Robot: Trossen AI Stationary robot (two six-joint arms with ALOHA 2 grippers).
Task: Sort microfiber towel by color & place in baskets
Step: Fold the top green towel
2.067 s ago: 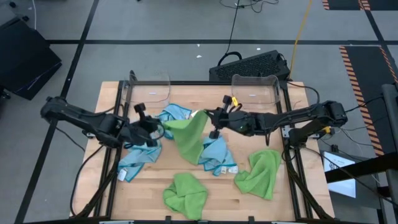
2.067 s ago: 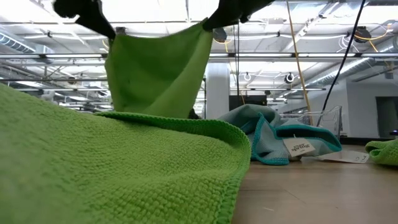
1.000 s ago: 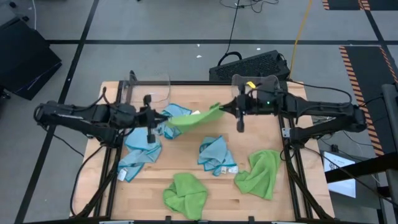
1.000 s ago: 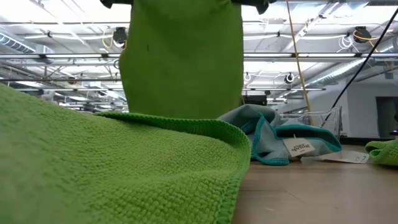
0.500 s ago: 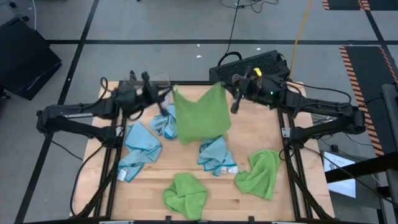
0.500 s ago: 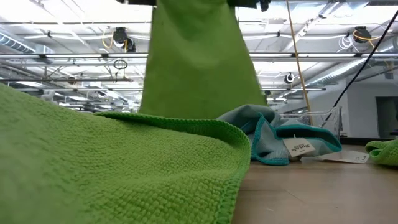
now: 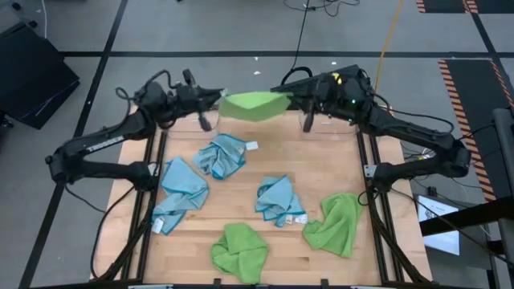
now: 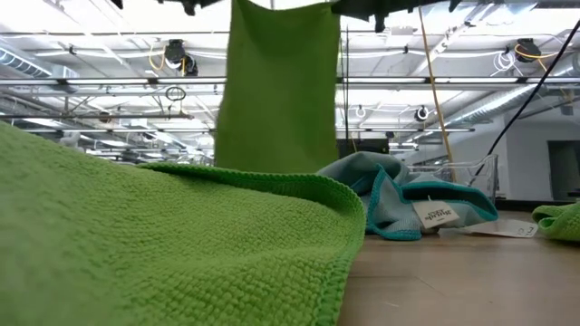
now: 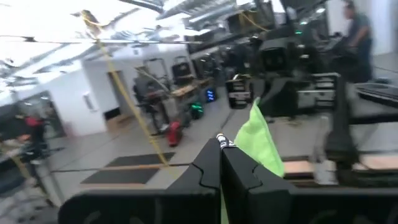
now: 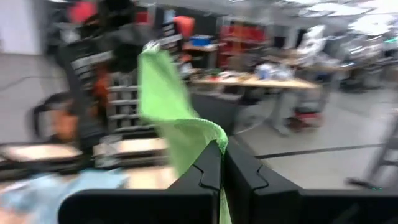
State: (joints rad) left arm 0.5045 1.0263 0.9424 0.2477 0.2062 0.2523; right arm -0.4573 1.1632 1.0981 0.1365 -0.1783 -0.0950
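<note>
A green microfiber towel (image 7: 253, 105) hangs spread between my two grippers above the table's far edge. My left gripper (image 7: 218, 98) is shut on its left upper corner. My right gripper (image 7: 291, 95) is shut on its right upper corner. In the low view the towel (image 8: 276, 86) hangs as a flat sheet. Blue towels (image 7: 222, 154) (image 7: 178, 189) (image 7: 279, 199) and green towels (image 7: 239, 250) (image 7: 336, 221) lie crumpled on the table. A clear basket (image 8: 473, 177) shows at the far right in the low view. In the high view my arms cover most of both baskets. My left gripper pinches the towel's upper corner (image 9: 242, 140) between its two fingers, which come in level from the table's left. The towel hangs below, clear of the table. My right gripper pinches the other upper corner (image 10: 208, 132) between its two fingers, level from the table's right. The top edge runs between the two grips.
A dark keyboard-like object (image 7: 321, 80) lies on the floor beyond the far edge. The table's metal frame rails (image 7: 152, 160) (image 7: 369, 168) run along both sides. Bare wood (image 7: 241, 201) lies between the scattered towels in the middle.
Both grippers have gone toward the table's far edge and well up, tipping up to level. They have carried the green towel with them. The towel, before over the table's middle-far part, now hangs spread at the far edge, clear of the table.
</note>
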